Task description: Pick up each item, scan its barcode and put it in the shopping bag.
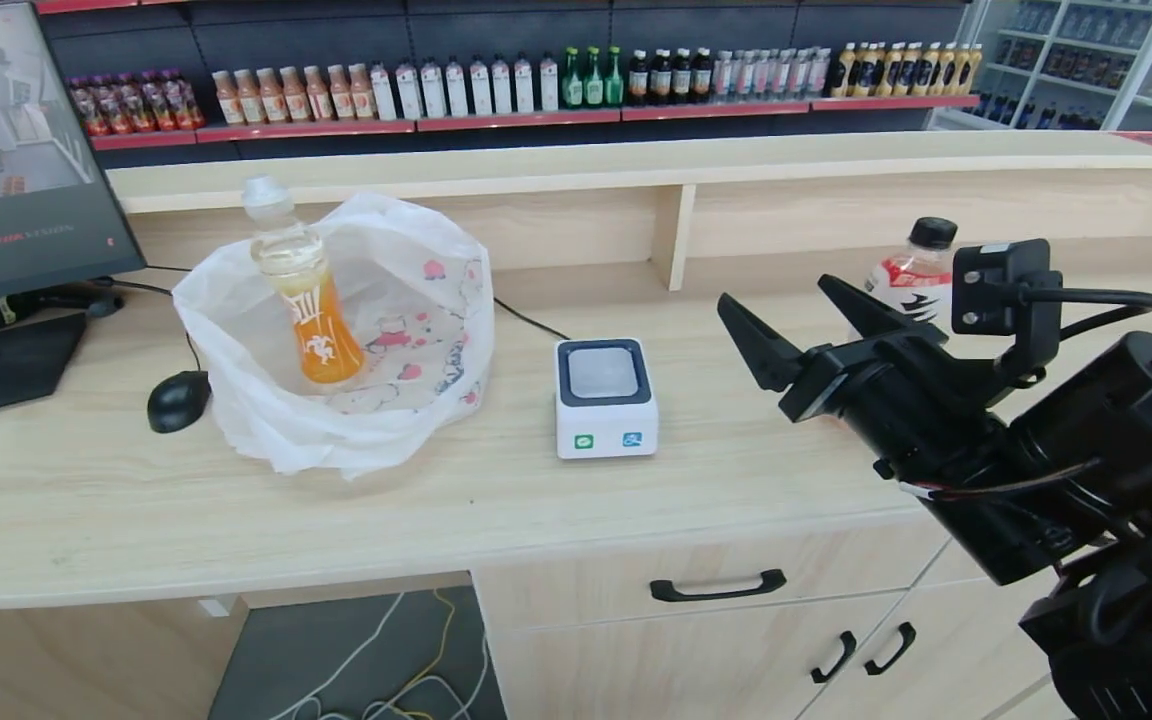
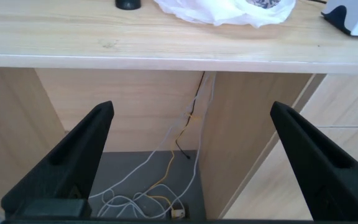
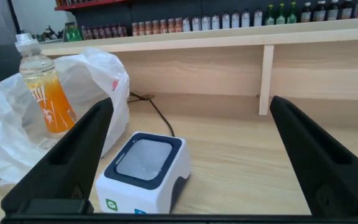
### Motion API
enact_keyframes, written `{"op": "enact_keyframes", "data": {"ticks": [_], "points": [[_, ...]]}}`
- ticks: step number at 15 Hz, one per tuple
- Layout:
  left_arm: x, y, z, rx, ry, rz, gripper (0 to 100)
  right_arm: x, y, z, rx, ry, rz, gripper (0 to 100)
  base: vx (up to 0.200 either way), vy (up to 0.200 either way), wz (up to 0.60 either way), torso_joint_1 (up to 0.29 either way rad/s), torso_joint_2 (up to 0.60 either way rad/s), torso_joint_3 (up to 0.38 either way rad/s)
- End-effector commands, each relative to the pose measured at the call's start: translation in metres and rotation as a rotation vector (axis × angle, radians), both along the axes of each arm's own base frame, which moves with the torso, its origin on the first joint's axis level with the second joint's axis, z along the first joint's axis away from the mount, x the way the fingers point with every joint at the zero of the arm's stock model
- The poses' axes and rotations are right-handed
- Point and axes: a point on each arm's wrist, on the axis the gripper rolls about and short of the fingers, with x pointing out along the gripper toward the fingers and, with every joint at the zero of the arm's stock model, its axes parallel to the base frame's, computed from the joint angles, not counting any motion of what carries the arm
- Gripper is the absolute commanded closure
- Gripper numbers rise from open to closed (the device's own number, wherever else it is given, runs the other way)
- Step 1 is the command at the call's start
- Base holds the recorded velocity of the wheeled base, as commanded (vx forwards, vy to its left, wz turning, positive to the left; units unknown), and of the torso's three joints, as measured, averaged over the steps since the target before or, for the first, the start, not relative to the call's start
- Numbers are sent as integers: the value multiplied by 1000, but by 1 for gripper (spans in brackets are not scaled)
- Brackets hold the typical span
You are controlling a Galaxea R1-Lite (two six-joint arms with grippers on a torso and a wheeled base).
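Note:
An orange drink bottle [image 1: 304,295] with a white cap stands upright inside the white shopping bag [image 1: 416,330] at the counter's left; the right wrist view shows the same bottle [image 3: 43,93] and bag [image 3: 104,87]. The white barcode scanner [image 1: 604,397] sits mid-counter, close below my right gripper in the wrist view [image 3: 143,171]. My right gripper [image 1: 796,325] hangs open and empty above the counter, right of the scanner. A black-capped bottle [image 1: 914,275] with a red and white label stands behind it. My left gripper [image 2: 191,168] is open just past the counter edge, facing the cabinet opening.
A monitor [image 1: 6,160] and a black mouse [image 1: 178,400] stand at the counter's left. A cable runs behind the bag. A raised wooden shelf [image 1: 676,170] backs the counter. Drawers with black handles [image 1: 718,588] lie below, with loose wires [image 2: 154,193] in the open cabinet.

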Motion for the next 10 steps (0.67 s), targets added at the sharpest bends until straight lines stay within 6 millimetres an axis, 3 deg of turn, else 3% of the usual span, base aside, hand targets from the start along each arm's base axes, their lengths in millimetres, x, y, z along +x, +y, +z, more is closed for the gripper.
{"op": "enact_keyframes", "data": {"ticks": [1,7,10], "points": [[0,0,0,0,0,0,0,2,2,-3,-5,8,4,0,0,-200,0,7,7,2],[0,0,0,4,0,0,0,-4,7,-4,-9,13,28,0,0,-200,0,3,0,2],[0,0,0,4,0,0,0,-7,9,-6,-15,20,37,0,0,0,0,0,0,0]]}}
